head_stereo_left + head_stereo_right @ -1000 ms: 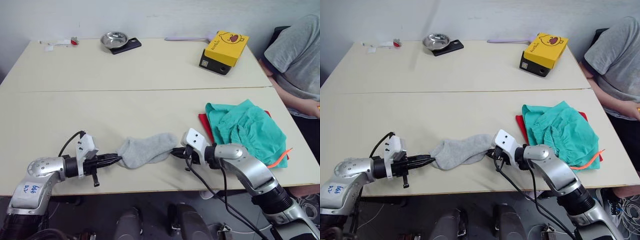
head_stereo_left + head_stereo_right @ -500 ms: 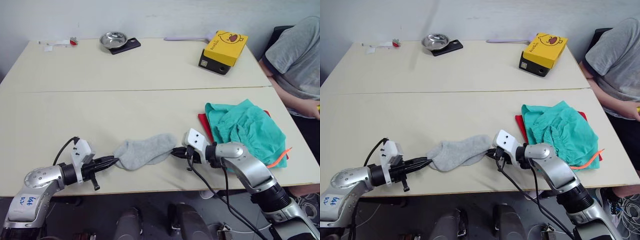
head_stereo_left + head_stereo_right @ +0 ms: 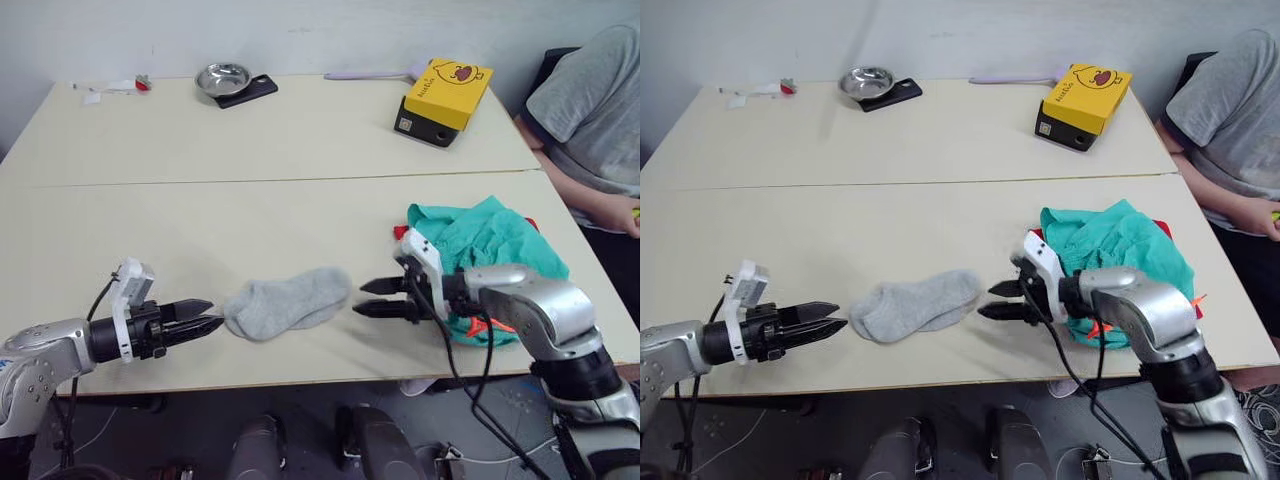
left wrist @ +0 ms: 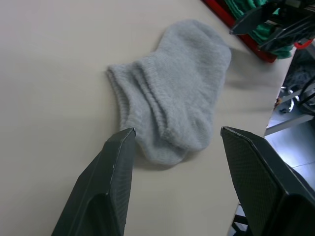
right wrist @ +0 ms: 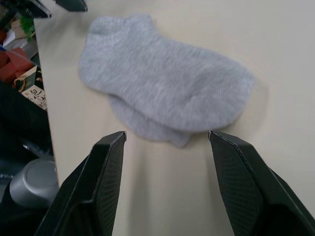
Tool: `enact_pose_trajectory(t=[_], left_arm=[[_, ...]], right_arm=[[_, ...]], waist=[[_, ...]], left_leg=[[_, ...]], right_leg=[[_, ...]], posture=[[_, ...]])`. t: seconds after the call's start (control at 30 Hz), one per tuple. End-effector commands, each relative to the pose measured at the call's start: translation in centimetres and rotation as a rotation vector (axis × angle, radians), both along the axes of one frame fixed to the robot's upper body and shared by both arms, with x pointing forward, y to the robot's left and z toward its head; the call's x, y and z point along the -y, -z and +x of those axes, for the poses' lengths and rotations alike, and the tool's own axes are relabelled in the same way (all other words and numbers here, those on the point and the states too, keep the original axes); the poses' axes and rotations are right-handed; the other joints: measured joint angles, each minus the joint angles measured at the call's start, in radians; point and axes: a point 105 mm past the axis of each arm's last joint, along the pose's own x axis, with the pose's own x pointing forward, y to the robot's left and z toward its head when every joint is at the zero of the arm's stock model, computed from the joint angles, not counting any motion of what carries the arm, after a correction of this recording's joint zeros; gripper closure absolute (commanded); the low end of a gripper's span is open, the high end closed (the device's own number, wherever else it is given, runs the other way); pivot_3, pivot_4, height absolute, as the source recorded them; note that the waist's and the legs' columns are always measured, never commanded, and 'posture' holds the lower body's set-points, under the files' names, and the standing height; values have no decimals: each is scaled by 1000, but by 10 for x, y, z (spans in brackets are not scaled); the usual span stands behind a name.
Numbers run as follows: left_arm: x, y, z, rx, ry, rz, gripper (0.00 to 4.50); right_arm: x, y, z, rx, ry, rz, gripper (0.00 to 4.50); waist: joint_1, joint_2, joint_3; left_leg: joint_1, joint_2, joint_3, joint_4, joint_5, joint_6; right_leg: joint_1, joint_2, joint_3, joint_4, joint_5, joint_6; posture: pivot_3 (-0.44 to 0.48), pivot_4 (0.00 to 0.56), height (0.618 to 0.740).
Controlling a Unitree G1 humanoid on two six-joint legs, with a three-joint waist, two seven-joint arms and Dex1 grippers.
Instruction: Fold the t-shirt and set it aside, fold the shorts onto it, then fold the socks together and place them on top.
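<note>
While the socks (image 3: pixel 287 303) lie stacked near the table's (image 3: pixel 250 130) front edge, both grippers stand empty, fingers apart: left (image 3: pixel 198 321) at 9 o'clock, right (image 3: pixel 368 298) at 3. Shorts (image 3: pixel 487 240) cover the t-shirt (image 3: pixel 400 233), seemingly folded; only placing the socks remains.

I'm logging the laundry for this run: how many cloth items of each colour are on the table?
Grey: 2, the pair of light grey knit socks, stacked
Teal-green: 1, the folded teal-green cloth shorts
Red: 1, the bright red t-shirt under the shorts
Total: 4
</note>
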Motion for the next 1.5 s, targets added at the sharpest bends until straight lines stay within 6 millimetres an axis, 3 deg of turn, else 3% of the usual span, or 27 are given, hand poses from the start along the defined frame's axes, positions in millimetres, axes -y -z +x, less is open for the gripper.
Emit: enact_pose_trajectory(t=[0.03,0.17,0.4,0.57,0.67,0.9,1.1,1.2,1.4,1.5], left_arm=[[13,3,-2,-43,22,9,1591],[14,14,5,-44,-20,86,1591],[34,18,14,-64,-15,7,1591],[28,26,14,-103,-33,49,1591],[26,26,14,-104,-37,45,2198],[29,30,17,-104,-35,44,4447],[31,35,17,-108,-37,35,4481],[30,37,16,-108,-42,29,4500],[30,33,15,-62,-27,1,4500],[31,26,17,22,-14,-13,4500]], right_arm=[[-3,0,5,-20,40,-6,1785],[-11,-4,12,-53,72,22,1785],[-19,-2,15,-62,85,26,1785],[-16,-3,20,-53,108,23,1785],[-12,-7,24,-42,124,25,1785],[-8,-3,31,-52,152,18,1785],[-13,3,32,-65,148,25,1785],[-15,1,33,-66,143,37,2341],[-18,-7,30,-55,113,66,4414],[-17,-13,30,-7,100,72,4465]], waist=[[1,0,0],[0,0,0],[2,0,0],[1,0,0],[0,0,0],[2,0,0],[3,0,0],[3,0,0],[3,0,0],[2,0,0]], left_leg=[[0,0,0,0,0,0],[-2,0,1,0,0,0],[-2,0,1,1,0,1],[-1,0,1,1,0,0],[-1,0,1,1,0,0],[-2,0,1,1,0,0],[-1,0,1,1,0,0],[-1,0,1,1,0,0],[-1,0,1,1,0,0],[-2,0,1,1,0,0]], right_leg=[[0,0,0,-1,0,0],[-1,0,0,-2,0,0],[-1,1,0,0,0,1],[-1,1,0,0,1,1],[-1,1,0,0,1,1],[-1,1,0,0,1,1],[-1,1,0,0,1,1],[-1,1,0,0,1,1],[-1,1,0,0,1,1],[-1,1,0,0,1,1]], posture=[[0,150,740],[0,150,740],[0,150,740],[0,150,740],[0,150,740],[0,150,740],[0,150,740],[0,150,740],[0,150,740],[0,150,740]])
